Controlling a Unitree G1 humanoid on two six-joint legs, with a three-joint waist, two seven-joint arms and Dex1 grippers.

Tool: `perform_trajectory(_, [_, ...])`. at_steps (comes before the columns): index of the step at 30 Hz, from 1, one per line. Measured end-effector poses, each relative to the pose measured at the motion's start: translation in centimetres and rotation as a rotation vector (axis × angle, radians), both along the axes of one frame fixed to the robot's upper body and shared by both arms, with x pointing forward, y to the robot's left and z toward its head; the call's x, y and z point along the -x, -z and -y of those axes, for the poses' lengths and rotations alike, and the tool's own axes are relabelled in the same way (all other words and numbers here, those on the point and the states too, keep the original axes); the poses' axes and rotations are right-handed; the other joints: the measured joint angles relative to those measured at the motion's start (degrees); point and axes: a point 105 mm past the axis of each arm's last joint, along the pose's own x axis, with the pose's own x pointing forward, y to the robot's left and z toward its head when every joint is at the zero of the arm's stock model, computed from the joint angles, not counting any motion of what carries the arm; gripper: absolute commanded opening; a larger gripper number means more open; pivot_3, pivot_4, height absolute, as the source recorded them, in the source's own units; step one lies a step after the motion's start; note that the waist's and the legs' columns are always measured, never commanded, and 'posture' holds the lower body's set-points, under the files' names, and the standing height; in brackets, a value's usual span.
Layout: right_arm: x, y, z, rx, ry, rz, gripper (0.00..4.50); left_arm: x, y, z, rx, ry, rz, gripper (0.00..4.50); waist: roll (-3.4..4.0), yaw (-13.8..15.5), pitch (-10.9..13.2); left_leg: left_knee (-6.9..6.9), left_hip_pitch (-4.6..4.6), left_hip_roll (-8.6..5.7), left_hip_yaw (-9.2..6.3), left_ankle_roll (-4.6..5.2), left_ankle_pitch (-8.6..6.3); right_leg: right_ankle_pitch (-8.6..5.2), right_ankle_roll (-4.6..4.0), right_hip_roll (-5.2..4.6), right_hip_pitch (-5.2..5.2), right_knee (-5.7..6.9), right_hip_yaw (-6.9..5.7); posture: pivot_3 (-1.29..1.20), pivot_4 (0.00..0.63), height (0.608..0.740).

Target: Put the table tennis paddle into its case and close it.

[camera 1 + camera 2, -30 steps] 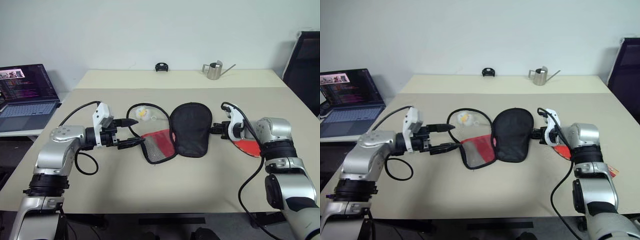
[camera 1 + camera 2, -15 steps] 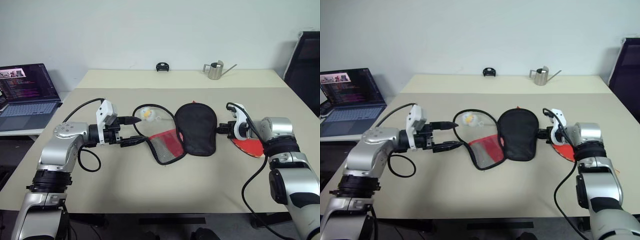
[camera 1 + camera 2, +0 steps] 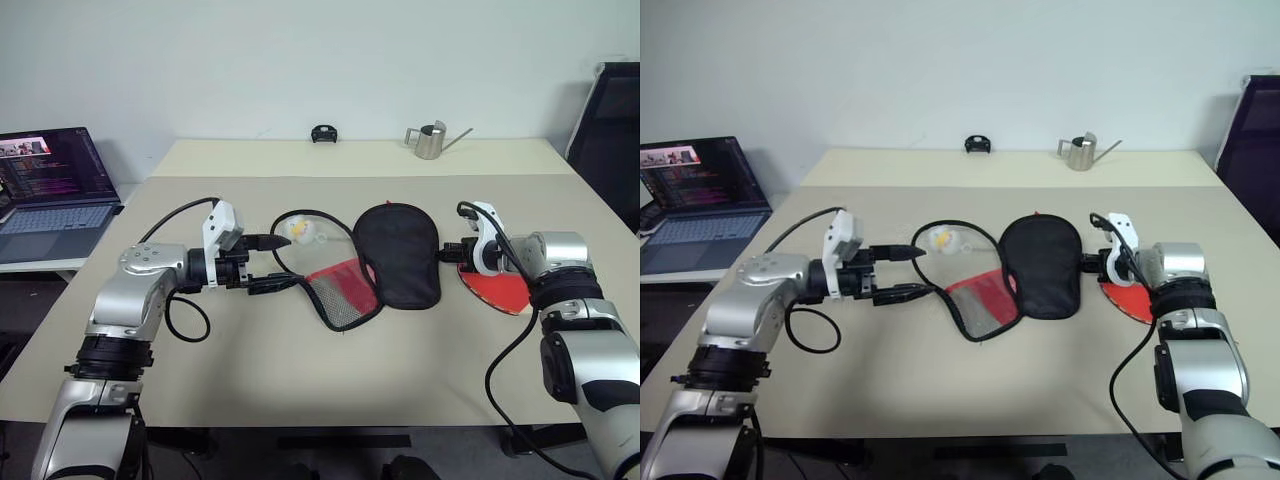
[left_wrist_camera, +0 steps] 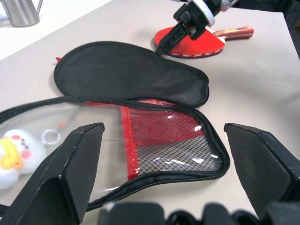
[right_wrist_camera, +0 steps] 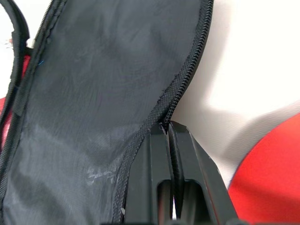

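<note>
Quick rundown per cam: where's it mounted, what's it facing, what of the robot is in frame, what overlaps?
Head stereo pair: looks forward and down at the table; both arms show.
Left wrist: looks along the open left gripper at the case, with the table tennis paddle beyond.
Right wrist: close on the case's zipper edge, right gripper pinching it.
Shared: the case.

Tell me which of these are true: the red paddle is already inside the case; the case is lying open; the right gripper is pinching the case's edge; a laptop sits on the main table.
1. The table tennis paddle is inside the case: false, it lies on the table beside it.
2. The case lies open: true.
3. The right gripper pinches the case's zipper edge: true.
4. The laptop sits on the main table: false, it is on a separate surface.
</note>
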Motion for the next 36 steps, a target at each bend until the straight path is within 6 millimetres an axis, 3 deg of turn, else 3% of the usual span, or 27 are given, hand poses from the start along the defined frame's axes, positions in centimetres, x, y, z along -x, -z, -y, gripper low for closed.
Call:
perform_trajectory(4, [-0.2,0.3,0.6,0.009,0.029,0.009,2.01,0.0,0.0,0.0,0.0,0.0,-0.002,4.5,0.0,-0.01,0.0,0.0,0.01,0.0,0.01,0.0,0.0,0.0,0.0,0.0,0.0,0.01,0.01,0.0,0.15,0.74])
perform_trajectory(11, [-0.8,-1.3,1.7,0.026,0.051,0.081,4.38,0.0,0.1,0.2,0.005,0.004,-0.003,4.5,0.0,0.12,0.0,0.02,-0.01,0.0,0.01,-0.01,0.0,0.0,0.0,0.0,0.01,0.0,-0.01,0.0,0.15,0.74])
perform_trajectory(15, [-0.3,-3.5,2.3,0.015,0.003,0.191,4.38,0.0,0.1,0.6,0.014,0.016,-0.002,4.5,0.0,0.17,0.0,0.02,-0.05,0.02,-0.02,0.0,0.0,0.0,0.0,0.0,0.0,-0.02,-0.03,0.0,0.15,0.74])
perform_trajectory(18, [1.0,-4.0,3.0,-0.004,-0.02,0.232,4.45,0.1,0.0,0.7,0.014,0.022,0.003,4.5,0.0,0.4,0.0,0.02,-0.07,0.02,-0.01,0.0,0.0,0.0,0.0,0.0,0.01,-0.05,-0.04,0.0,0.15,0.74])
perform_trajectory(25, [5.9,-3.4,4.6,0.029,-0.079,0.289,4.45,0.3,-0.2,1.9,0.025,0.056,0.018,4.5,0.0,1.18,0.0,0.04,-0.05,0.02,-0.02,0.15,-0.09,0.0,0.0,0.0,0.04,-0.03,-0.03,0.0,0.15,0.74])
perform_trajectory(31, [10.3,-2.5,8.0,0.149,-0.073,0.336,4.45,0.1,-0.6,3.7,0.028,0.092,0.039,4.5,-0.02,1.4,-0.01,0.08,0.04,-0.03,-0.03,0.27,-0.11,0.0,0.01,0.0,0.21,-0.07,-0.06,0.0,0.15,0.74])
perform_trajectory(36, [12.3,-2.1,10.9,0.21,-0.069,0.327,4.45,0.3,-0.7,5.0,0.027,0.143,0.041,4.5,-0.03,1.12,0.0,0.06,0.4,0.01,-0.02,0.3,-0.12,0.0,0.01,0.05,0.53,-0.07,-0.04,0.0,0.15,0.74])
